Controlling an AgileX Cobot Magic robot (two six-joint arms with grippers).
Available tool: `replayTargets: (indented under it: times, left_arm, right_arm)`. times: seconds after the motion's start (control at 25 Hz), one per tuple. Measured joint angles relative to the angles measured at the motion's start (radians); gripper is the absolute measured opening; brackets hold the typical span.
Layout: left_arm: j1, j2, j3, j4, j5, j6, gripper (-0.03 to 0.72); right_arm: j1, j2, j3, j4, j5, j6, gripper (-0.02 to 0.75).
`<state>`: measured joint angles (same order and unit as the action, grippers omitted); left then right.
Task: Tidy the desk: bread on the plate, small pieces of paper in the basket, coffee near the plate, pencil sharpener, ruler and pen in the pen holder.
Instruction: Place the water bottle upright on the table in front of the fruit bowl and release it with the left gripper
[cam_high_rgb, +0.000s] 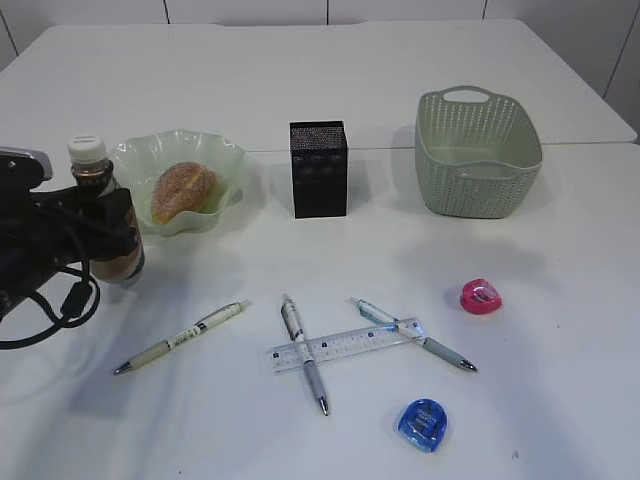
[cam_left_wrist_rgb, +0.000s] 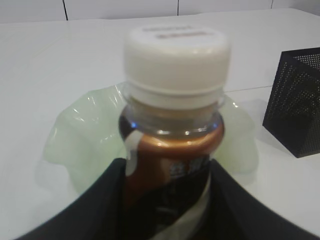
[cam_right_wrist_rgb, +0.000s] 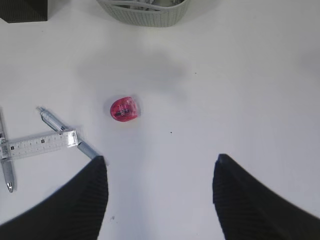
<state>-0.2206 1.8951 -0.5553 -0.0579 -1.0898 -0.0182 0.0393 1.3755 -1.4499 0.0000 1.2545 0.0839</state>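
From the exterior camera, the left gripper (cam_high_rgb: 112, 235) grasps the coffee (cam_high_rgb: 100, 205) just left of the plate (cam_high_rgb: 225, 160) holding the bread (cam_high_rgb: 184, 190). The left wrist camera shows both fingers (cam_left_wrist_rgb: 95, 210) clamping the bottle. In the right wrist camera, the right gripper (cam_right_wrist_rgb: 160, 192) hangs released above the desk (cam_right_wrist_rgb: 240, 90).

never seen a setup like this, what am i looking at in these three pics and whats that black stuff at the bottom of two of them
This is a two-armed robot tidying a desk. One picture looks down at the desk from the front; the other two come from cameras on each wrist, so the black shapes are the gripper fingers.

The left gripper is closed around the coffee bottle, beside the plate holding the bread. The right gripper hangs open and empty above bare desk near the pink pencil sharpener.

Also on the desk: a black pen holder, a green basket, three pens, a clear ruler lying across two of them, and a blue sharpener.
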Motion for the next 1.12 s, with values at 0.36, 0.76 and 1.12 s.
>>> replayTargets:
  times: [0.36,0.76,1.12]
  left_arm:
    - [0.0,0.053,-0.014,0.0,-0.008,-0.002,0.31]
    - [0.0,0.09,-0.031,0.0,-0.021,-0.002,0.314]
    - [0.0,0.09,-0.031,-0.004,-0.022,-0.004,0.384]
  right_arm:
    - [0.0,0.0,0.0,0.0,0.0,-0.002,0.514]
    - [0.0,0.0,0.0,0.0,0.0,-0.004,0.514]
    - [0.0,0.0,0.0,0.0,0.0,-0.004,0.514]
